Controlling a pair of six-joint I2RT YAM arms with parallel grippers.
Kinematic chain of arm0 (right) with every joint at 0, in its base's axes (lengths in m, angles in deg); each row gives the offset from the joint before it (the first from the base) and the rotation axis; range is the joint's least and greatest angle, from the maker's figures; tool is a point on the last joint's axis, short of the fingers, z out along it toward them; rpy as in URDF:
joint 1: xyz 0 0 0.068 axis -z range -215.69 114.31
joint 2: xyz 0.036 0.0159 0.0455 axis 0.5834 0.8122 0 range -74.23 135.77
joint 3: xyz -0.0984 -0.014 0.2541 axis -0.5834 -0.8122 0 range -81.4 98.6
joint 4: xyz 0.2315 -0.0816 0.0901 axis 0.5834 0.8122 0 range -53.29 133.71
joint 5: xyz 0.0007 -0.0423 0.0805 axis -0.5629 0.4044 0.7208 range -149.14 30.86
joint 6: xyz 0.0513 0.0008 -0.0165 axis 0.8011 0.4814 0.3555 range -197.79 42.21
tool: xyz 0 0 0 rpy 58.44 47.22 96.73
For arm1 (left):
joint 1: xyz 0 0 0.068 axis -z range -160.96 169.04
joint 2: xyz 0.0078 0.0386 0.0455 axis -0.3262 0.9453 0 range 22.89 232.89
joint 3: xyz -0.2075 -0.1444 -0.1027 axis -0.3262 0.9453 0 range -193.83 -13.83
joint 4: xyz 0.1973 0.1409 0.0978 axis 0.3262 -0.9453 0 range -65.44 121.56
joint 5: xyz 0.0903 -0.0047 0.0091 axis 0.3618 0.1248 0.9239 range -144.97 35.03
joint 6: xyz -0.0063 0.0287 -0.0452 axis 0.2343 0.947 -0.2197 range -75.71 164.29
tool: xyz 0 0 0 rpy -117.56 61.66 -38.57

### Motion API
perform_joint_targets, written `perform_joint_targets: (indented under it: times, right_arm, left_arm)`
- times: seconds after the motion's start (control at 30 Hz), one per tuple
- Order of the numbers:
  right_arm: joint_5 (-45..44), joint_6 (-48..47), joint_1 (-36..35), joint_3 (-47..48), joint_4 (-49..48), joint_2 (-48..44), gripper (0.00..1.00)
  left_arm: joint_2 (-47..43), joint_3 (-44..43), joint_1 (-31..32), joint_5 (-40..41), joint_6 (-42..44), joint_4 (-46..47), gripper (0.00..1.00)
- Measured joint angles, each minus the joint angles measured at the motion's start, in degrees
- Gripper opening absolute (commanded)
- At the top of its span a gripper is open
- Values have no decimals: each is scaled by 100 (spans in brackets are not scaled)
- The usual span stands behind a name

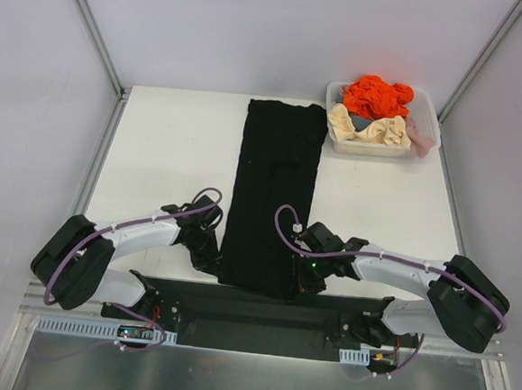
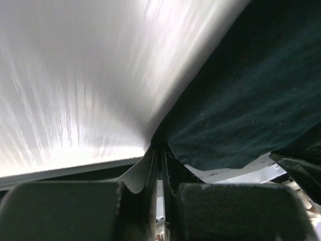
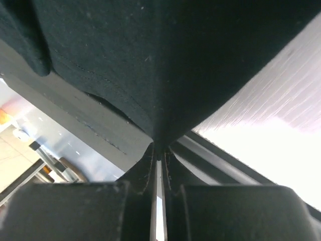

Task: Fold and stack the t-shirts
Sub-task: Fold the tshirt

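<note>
Step in hand: both arms have taken hold of the shirt's near end, judged ready for a fold across its length.
Black shirt (image 1: 275, 187): flat on the table (image 1: 174, 152) as a long narrow strip, about midway across it and reaching from the table's far edge to its near edge.
Long axis: runs from the table's near edge straight to its far edge (the one relation the next move turns on).
Left gripper (image 1: 208, 252): at the strip's near-left corner by the table's near edge, fingers together and clamped on the hem. The wrist view shows cloth pinched between them.
Right gripper (image 1: 306, 278): at the strip's near-right corner, fingers together and clamped on the hem, with dark cloth fanning out from the pinch.
Cloth from fingers: nearly all of it lies ahead of both grippers, toward the table's far edge.
Nearer arm: neither, as each holds its own corner.
Next move, judged: raise both corners together and carry them along the long axis toward the far hem, keeping them level so the fold stays square.
Risk, judged: uneven travel would skew the strip.
Basket (image 1: 338, 140): at the table's far right corner, holding the orange shirt (image 1: 375, 96), cream shirt (image 1: 379, 130) and pink shirt (image 1: 419, 140), all crumpled and not yet folded.
</note>
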Motion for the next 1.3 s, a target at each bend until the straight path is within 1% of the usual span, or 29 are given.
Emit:
perform_joint_targets:
  times: [0.07, 0.17, 0.3, 0.47, 0.6, 0.73, 0.83, 0.93, 1.1, 1.3]
  right_arm:
    - [-146, 103, -173, 0, 55, -116, 1]
    - [-348, 271, -553, 0, 144, -544, 0]
    - [-509, 402, -846, 0, 269, -1016, 1]
    - [-717, 466, -957, 33, 562, -1567, 0]
    - [-1045, 219, -896, 448, 1075, -1714, 1]
    - [-1438, -216, -527, 1110, 1434, -1622, 1]
    - [-1703, -538, -125, 1523, 1537, -1523, 1]
    - [-1838, -872, 304, 1869, 1617, -1342, 1]
    - [-1893, -1464, 990, 2577, 1729, -682, 1]
    - [-1954, -1888, 1589, 3224, 1746, 125, 1]
  left_arm:
    - [-203, 142, 105, 20, -105, 50, 0]
    - [-767, 446, 262, 24, -247, 31, 0]
    - [-1532, 710, 267, 13, -374, -59, 0]
    - [-2157, 715, 267, -70, -407, -212, 0]
    - [-2238, 387, 267, 35, -374, -525, 0]
    - [-1945, -411, 267, 380, -184, -756, 0]
    - [-1493, -1196, 238, 715, 50, -815, 0]
    - [-1012, -1851, 76, 940, 264, -835, 0]
    - [17, -2957, -404, 1034, 691, -927, 0]
    - [1117, -4199, -730, 1115, 1084, -944, 0]
